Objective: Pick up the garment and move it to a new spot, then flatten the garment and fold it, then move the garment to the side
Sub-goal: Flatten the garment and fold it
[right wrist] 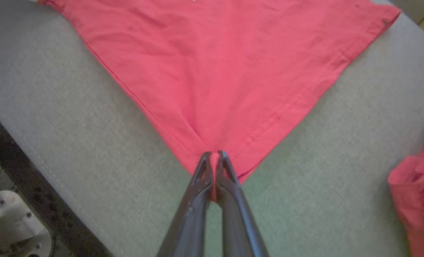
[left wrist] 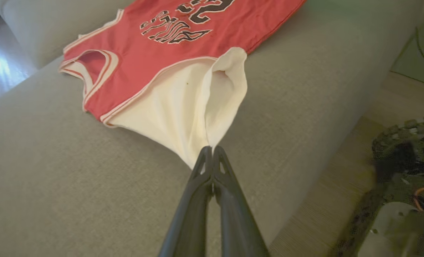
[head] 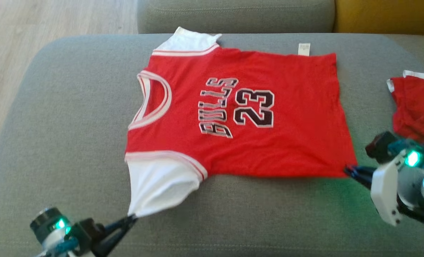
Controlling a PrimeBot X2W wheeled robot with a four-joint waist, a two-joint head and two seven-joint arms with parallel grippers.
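The basketball jersey lies flat across the middle of the sofa cushion; a second garment lies apart on its right.

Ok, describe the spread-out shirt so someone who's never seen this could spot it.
On the wide grey cushion, look at the middle: a red jersey lies spread flat there. Unlike the bunched red garment at the right edge, it has white sleeves and a black 23.

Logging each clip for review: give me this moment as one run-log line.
stage: flatten | jersey: spread on sofa cushion | left gripper: jaws shut on white sleeve | right gripper: jaws shut on hem corner
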